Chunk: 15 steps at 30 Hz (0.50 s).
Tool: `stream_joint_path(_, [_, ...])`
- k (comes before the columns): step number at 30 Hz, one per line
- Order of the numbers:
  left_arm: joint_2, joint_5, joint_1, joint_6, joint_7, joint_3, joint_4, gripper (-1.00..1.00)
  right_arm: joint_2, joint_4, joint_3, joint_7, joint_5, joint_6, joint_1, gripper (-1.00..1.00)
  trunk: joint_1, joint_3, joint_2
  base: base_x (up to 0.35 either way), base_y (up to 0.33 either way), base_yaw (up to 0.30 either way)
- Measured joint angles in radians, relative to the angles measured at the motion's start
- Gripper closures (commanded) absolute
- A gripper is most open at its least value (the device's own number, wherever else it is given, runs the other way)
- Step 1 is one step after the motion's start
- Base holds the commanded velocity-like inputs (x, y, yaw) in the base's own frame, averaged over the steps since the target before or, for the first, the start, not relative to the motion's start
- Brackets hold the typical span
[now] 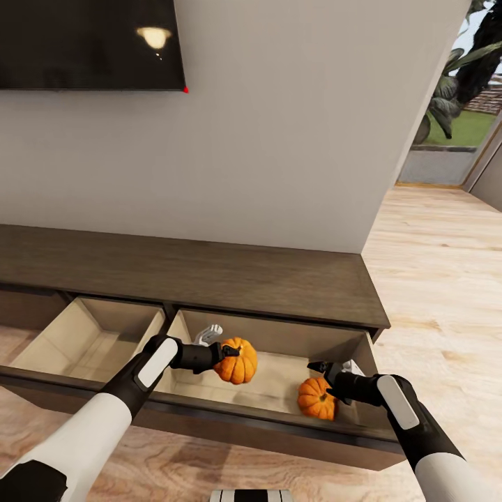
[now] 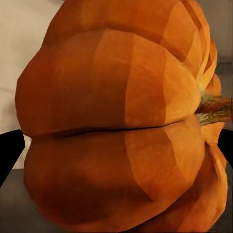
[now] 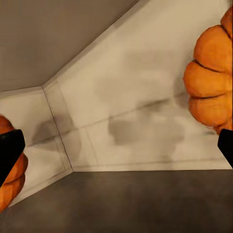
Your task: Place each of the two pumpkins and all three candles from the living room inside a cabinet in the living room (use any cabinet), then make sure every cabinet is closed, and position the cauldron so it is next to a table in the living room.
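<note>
At lower centre, a ribbed orange pumpkin (image 1: 237, 360) has just been let go by the left gripper (image 1: 224, 354) above the dark wooden cabinet (image 1: 209, 268)'s open drawer (image 1: 268, 335). The right gripper (image 1: 326, 380) is spread empty beside a second orange pumpkin (image 1: 316, 398) resting inside. Let go this high, the pumpkin could bounce out.

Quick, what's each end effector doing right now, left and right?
Left end effector: open, having just let go of a pumpkin.
Right end effector: open, holding nothing; second pumpkin beside it in the drawer.
</note>
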Motion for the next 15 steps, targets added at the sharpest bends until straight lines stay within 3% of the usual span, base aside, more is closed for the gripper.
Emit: stream_joint_path(15, [0.0, 0.0, 0.001, 0.0, 0.001, 0.007, -0.007, -1.0, 0.0, 0.0, 0.0, 0.0, 0.0, 0.0, 0.0, -1.0, 0.0, 0.0, 0.0, 0.0, 0.0, 0.0])
